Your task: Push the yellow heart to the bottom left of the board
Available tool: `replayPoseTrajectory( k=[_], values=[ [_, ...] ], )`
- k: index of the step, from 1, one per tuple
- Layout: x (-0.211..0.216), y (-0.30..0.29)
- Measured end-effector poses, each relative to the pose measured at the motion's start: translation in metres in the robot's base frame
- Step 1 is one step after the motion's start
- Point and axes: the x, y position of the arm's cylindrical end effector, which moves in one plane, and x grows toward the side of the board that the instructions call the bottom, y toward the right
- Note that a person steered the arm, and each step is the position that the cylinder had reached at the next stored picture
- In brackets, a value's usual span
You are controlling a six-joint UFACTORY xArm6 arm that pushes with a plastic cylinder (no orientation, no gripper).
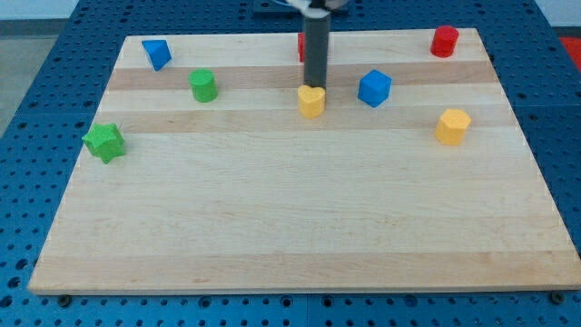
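The yellow heart (311,101) sits on the wooden board (300,227) a little above its middle, near the view's top centre. My tip (315,85) is at the heart's upper edge, touching or nearly touching it from the top side. The rod rises straight up from there and hides most of a red block (301,47) behind it.
A blue block (156,54) is at the top left, a green cylinder (202,85) below it, a green star (104,142) at the left edge. A blue cube (374,87) lies right of the heart, a yellow hexagon (452,126) further right, a red cylinder (445,41) at the top right.
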Motion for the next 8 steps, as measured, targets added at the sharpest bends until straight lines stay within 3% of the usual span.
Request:
replayPoseTrajectory(
  k=[2,3,5,6,7,8],
  values=[
    [-0.025,0.042],
    [0.018,0.021],
    [0.122,-0.082],
    [0.121,-0.066],
    [0.091,0.003],
    [0.041,0.027]
  ],
)
